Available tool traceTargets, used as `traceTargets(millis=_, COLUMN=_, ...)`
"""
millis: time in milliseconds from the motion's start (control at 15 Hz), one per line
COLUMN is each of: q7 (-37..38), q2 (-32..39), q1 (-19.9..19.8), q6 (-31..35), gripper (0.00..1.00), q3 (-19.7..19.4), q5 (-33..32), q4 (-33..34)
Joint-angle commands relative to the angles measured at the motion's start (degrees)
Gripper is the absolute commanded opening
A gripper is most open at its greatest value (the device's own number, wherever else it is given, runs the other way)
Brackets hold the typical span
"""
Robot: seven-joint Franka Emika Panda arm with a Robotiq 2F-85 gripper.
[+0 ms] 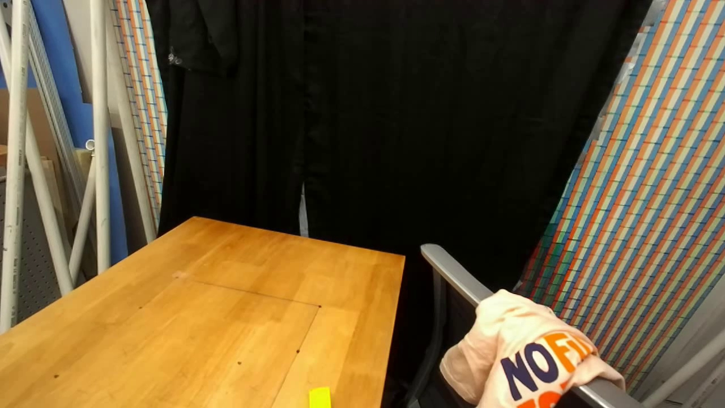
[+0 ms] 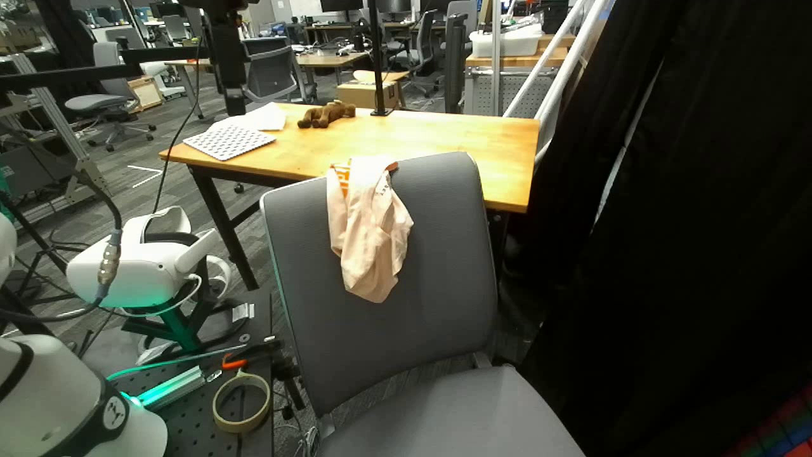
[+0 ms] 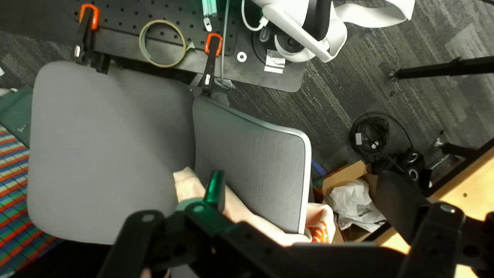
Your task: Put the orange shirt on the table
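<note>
The shirt [image 2: 374, 244] hangs over the top of the chair back [image 2: 444, 279], near the bench [image 2: 444, 139]. In the wrist view the end effector [image 3: 307, 191] is wide, its 2 fingers [image 3: 397, 202] well apart. In an exterior view a toy [image 2: 327, 115] lies on the bench.

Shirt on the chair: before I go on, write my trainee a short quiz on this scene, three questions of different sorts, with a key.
1. Multiple choice: what does the shirt hang over?
A) the VR headset
B) the chair's backrest
C) the roll of tape
2. True or false: in the wrist view, the gripper is open.
3. Fill in the colour: in an exterior view, the soft toy lying on the wooden table is ____.

Key: 1. B. 2. True. 3. Brown; the soft toy lies toward the table's far edge in that view.
</note>
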Motion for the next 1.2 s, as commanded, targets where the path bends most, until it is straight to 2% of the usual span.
traceTargets(millis=0, q7=-8.7, q2=8.5, q1=0.8, q6=4.4, gripper=1.00, q3=0.0, q5=-3.2, q4=3.8)
traceTargets(millis=400, q7=-19.8, q2=20.7, q1=2.5, q6=17.5, gripper=1.00, q3=-0.1, q5=-8.5, q4=6.6)
traceTargets(millis=800, q7=-26.2, q2=30.7, q1=3.3, q6=22.0, gripper=1.00, q3=-0.4, q5=-7.2, q4=9.1)
traceTargets(millis=1133, q7=-28.1, q2=38.4, q1=2.4, q6=24.3, gripper=1.00, q3=-0.6, q5=-7.4, q4=11.5)
